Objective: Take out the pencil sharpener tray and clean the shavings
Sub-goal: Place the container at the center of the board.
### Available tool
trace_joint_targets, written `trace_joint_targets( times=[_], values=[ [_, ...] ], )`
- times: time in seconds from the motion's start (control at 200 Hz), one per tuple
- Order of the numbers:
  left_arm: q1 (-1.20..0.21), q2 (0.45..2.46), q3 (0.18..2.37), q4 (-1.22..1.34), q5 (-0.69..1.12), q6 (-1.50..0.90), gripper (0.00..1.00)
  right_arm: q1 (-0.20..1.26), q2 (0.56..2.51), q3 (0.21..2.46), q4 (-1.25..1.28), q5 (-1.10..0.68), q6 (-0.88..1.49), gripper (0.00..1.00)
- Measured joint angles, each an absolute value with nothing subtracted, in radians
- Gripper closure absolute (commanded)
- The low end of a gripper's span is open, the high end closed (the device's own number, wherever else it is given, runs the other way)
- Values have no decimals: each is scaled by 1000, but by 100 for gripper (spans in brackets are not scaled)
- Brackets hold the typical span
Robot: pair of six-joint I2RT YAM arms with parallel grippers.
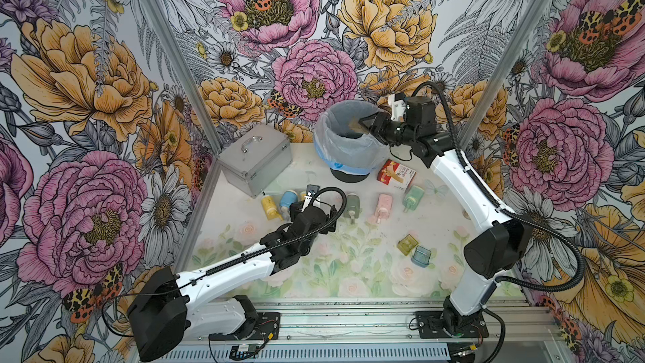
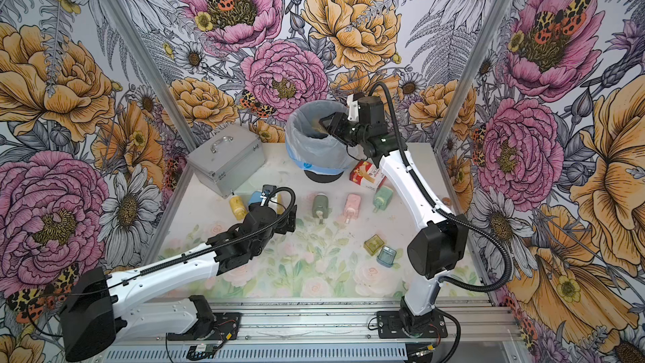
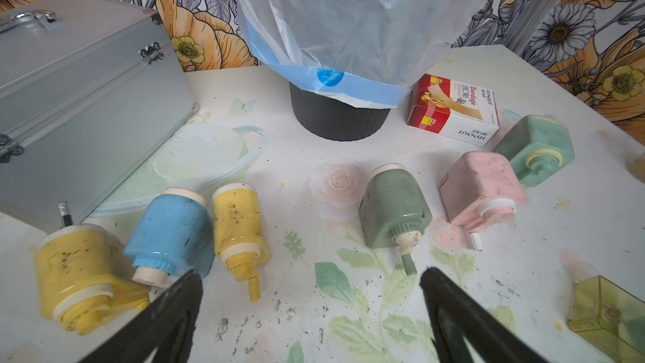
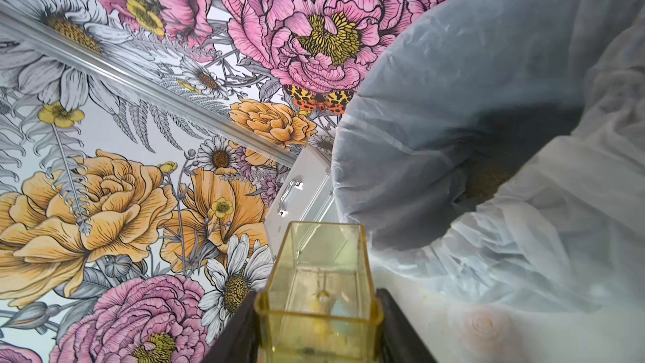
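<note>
Right hand (image 1: pixel 364 126), both top views: clamped on clear yellow plastic sharpener tray (image 1: pixel 354 126), over bag-lined grey waste bin (image 1: pixel 349 155). Right wrist: tray's long axis runs straight out from hand. Left wrist: left hand (image 3: pixel 310 274) gaping, empty; dark shavings (image 3: pixel 277 305) on white floral desk (image 3: pixel 544 225) just beneath it, the nearer hand.

table (image 1: pixel 300 172) | back: case (image 1: pixel 256 158), bin (image 1: pixel 349 144), box (image 1: pixel 396 174) | middle: six sharpeners (image 3: pixel 394 204) on their sides | right: olive tray (image 1: pixel 407 244), blue tray (image 1: pixel 420 255) side by side | shavings (image 3: pixel 222 328) scattered
</note>
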State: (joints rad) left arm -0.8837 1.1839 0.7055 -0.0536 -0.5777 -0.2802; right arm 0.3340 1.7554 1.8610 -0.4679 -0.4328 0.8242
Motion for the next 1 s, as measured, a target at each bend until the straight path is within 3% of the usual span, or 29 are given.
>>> trace_joint_targets(
  times=[1.001],
  values=[
    [-796,1211,540,261,-390,-279,1,342,1421,1370,-352,-264,573,87]
  ],
)
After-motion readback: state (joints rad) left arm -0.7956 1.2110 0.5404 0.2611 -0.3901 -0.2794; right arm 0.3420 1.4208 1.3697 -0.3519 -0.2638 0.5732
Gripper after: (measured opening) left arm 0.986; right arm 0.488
